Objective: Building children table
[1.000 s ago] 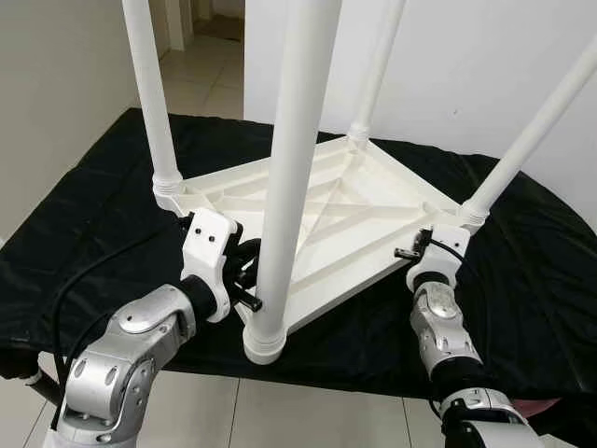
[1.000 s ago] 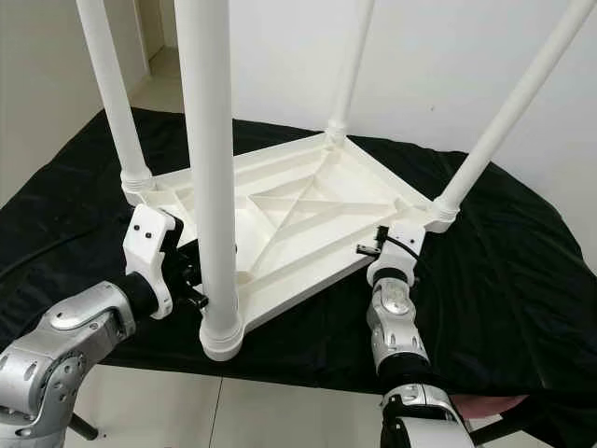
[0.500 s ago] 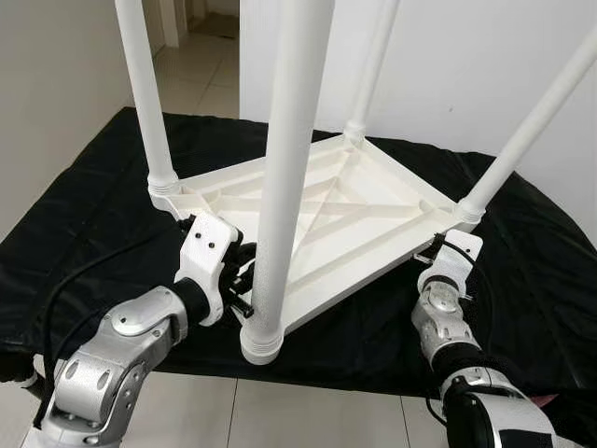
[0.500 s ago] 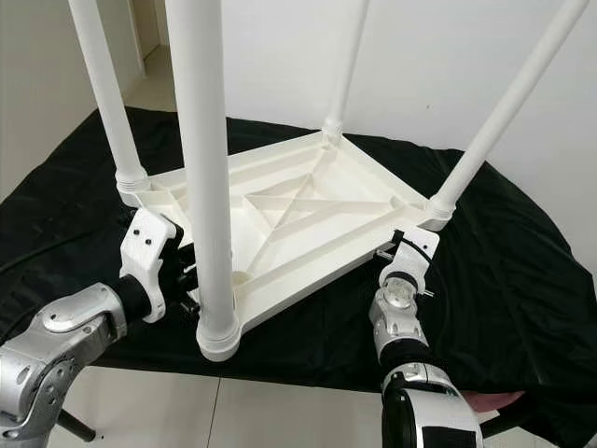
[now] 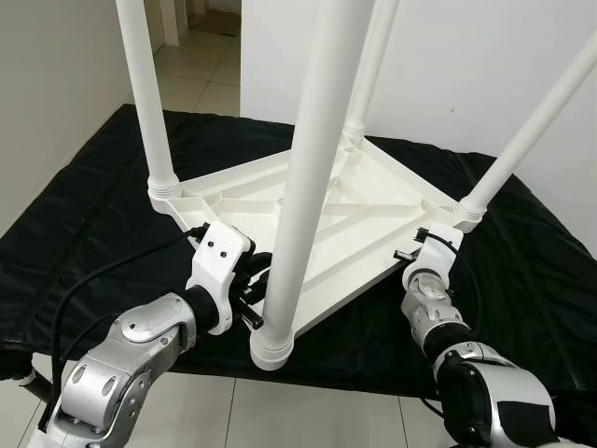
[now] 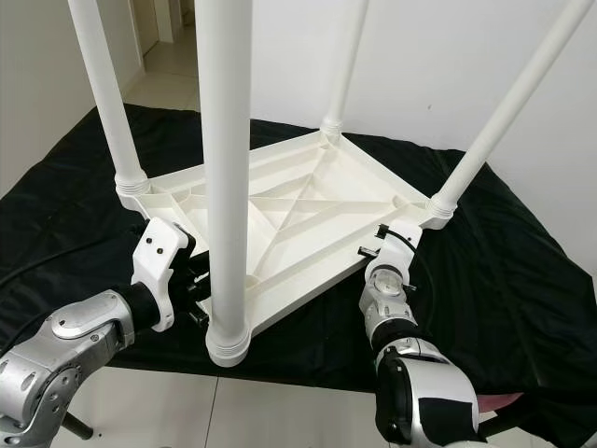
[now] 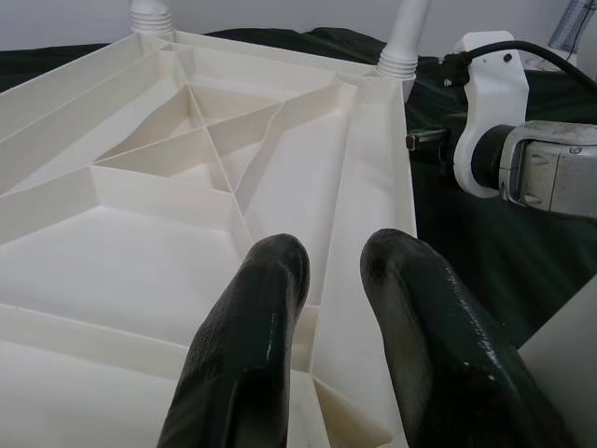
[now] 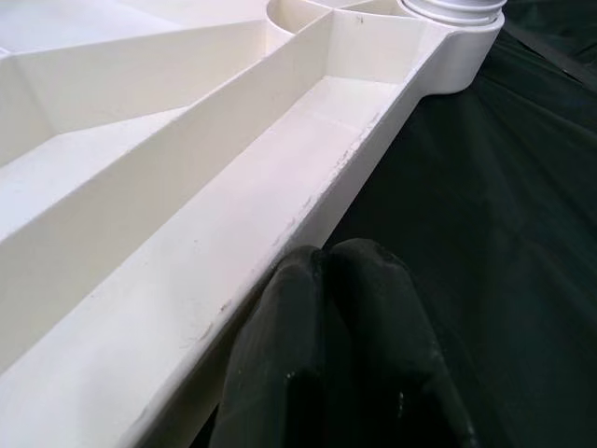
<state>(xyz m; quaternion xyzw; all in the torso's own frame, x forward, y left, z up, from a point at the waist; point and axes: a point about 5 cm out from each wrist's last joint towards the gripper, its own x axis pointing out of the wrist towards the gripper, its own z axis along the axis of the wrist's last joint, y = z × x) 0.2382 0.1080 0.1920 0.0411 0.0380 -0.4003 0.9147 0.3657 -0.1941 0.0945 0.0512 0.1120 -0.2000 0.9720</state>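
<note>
A white children's table (image 5: 347,222) lies upside down on the black cloth, its legs pointing up. The near leg (image 5: 300,187) rises close in front of me. My left gripper (image 7: 338,254) is at the near-left edge beside that leg, and its fingers (image 7: 266,308) are open above the tabletop's underside, with nothing between them. My right gripper (image 8: 336,263) is shut with nothing held. Its fingertips press against the outer side of the rim near the right corner leg (image 5: 522,140). In the eye views the left gripper (image 5: 252,291) and right gripper (image 5: 412,254) flank the near edge.
The black cloth (image 5: 93,205) covers the low surface, and its front edge drops to a tiled floor (image 5: 317,411). A white wall (image 5: 466,65) stands behind it. A black cable (image 5: 103,280) runs along my left arm. An open doorway (image 5: 201,37) lies at the far left.
The near leg now leans further right in the picture, and its corner sits slightly nearer to me. My left gripper has followed it right. My right gripper has moved lower.
</note>
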